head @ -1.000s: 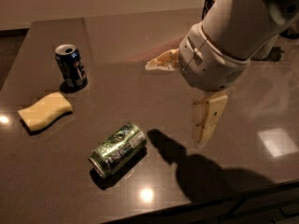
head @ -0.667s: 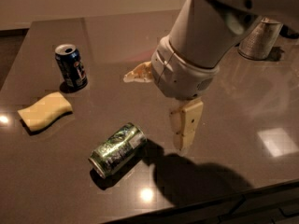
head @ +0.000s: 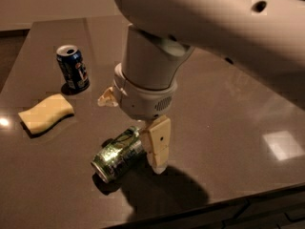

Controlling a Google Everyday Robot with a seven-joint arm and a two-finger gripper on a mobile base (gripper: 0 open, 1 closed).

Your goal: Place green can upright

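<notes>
Near front edge of counter [head: 228, 109], green can [head: 118, 152] is laid on its side; pincer [head: 131, 135] is spread wide over it, nothing gripped. Blue can [head: 73, 67] is stood upright toward far-left corner, contents unseen.

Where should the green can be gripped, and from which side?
Take the green can across its middle, from above: it lies on its side, so its curved flanks are free and its ends point lower left and upper right. The hand hangs open just over it, one finger beside its upper end.
</notes>
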